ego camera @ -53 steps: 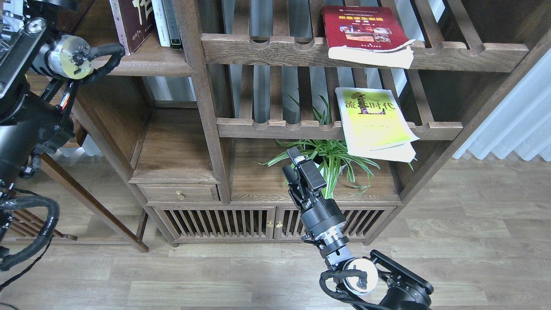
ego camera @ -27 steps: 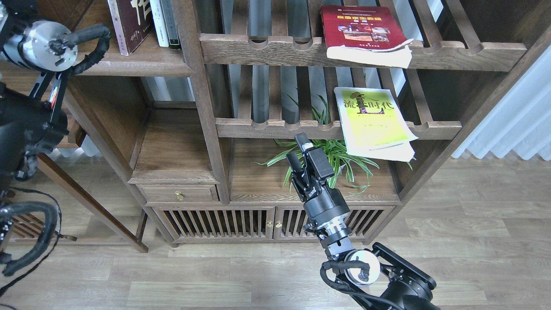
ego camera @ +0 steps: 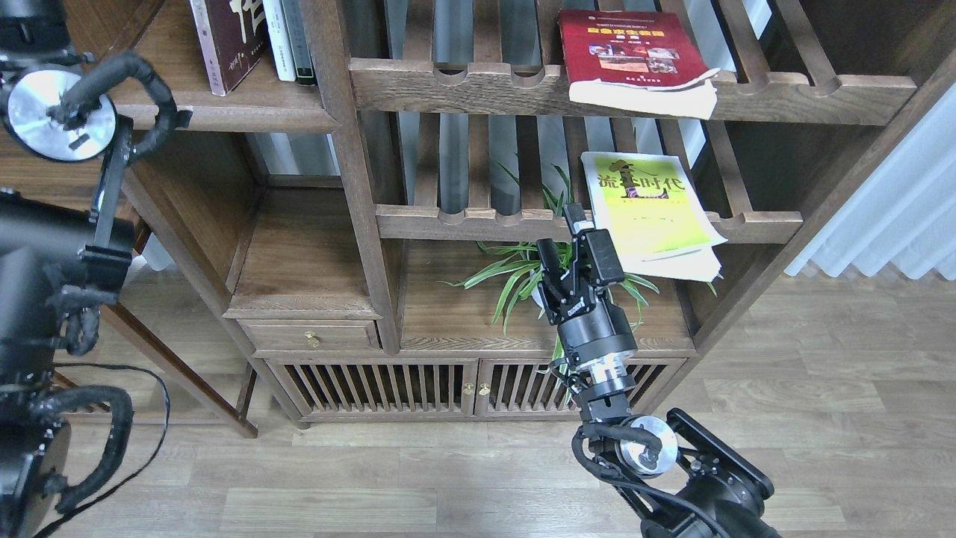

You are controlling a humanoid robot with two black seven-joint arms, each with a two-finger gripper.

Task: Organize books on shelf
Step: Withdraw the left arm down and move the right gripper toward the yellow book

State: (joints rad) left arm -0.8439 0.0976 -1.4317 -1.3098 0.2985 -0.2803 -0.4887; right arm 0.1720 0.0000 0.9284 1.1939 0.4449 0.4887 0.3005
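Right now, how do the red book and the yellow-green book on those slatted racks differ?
The red book lies on the upper slatted rack; the yellow-green book lies on the rack below it. The red book has a yellow title and small photos; the yellow-green book has a dark title. The right gripper is close beside the yellow-green book, far from the red book. Both lie flat, cover up, with their near ends jutting over the front rail.

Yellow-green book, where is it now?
Head view, right of centre: the yellow-green book lies on the lower slatted rack, overhanging its front rail, just beyond the right gripper.
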